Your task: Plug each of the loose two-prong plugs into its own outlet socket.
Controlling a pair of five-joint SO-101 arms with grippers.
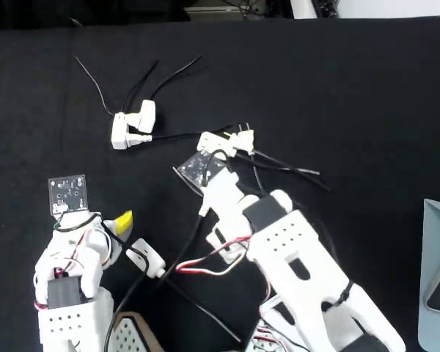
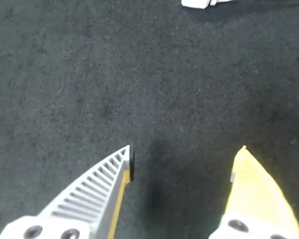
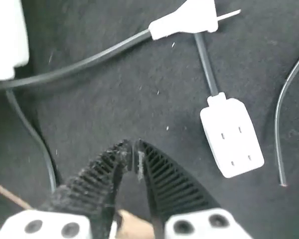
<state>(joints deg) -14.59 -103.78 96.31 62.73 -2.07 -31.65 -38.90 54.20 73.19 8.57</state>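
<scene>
The left pincer (image 2: 186, 149) is hovering low over the black fabric desk (image 2: 89, 74), spread wide and empty. The right pincer (image 3: 133, 145) is hanging pinched together, gripping nothing, near the white two-prong plastic plug (image 3: 187, 20), which is lying unplugged just beside the white flat plastic outlet socket (image 3: 231, 137).

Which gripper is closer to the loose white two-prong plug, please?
Right. The right gripper, shut, sits close beside the plug; the left gripper hangs open over bare table, well away from it.
</scene>
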